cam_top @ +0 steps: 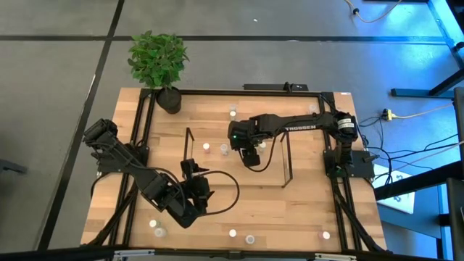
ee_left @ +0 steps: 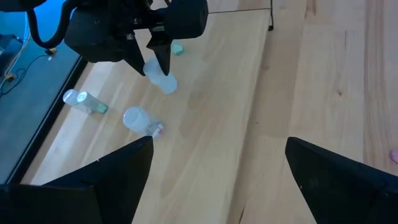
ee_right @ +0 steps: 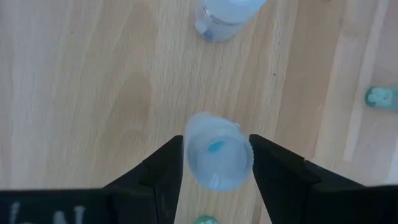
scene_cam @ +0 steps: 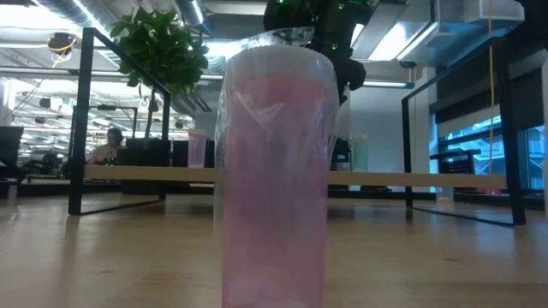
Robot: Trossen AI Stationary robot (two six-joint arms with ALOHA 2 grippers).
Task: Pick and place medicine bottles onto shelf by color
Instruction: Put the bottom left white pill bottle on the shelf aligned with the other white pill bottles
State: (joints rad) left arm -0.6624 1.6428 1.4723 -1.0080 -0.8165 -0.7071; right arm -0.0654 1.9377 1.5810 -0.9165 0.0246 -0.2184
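I am looking past a pink bottle (scene_cam: 274, 171) standing right against the low camera, and it is blocking most of the table behind it. Along the near edge, more bottles are sitting; I am counting a close pair at the left, one at the middle (cam_top: 233, 233) and one toward the right (cam_top: 325, 235).

My left gripper (ee_left: 217, 168) is hovering over the near left part of the table (cam_top: 304, 210), its fingers standing wide apart with nothing between them. Through its camera I am seeing two bottles standing upright, one green-tinted (ee_left: 84, 101) and one with a pink end (ee_left: 140, 120).

Farther in, my right gripper (ee_right: 214, 163) is hanging inside the shelf (cam_top: 284, 156), fingers clamped on a clear bottle (ee_right: 217, 158) held upright above the board. Another clear bottle (ee_right: 225, 14) is standing just beyond it, and a green one (ee_right: 382, 96) is standing off to the side.

At the far left corner a potted plant (cam_top: 158, 61) is standing. Beyond the table, a person (scene_cam: 110, 145) is sitting in the room.
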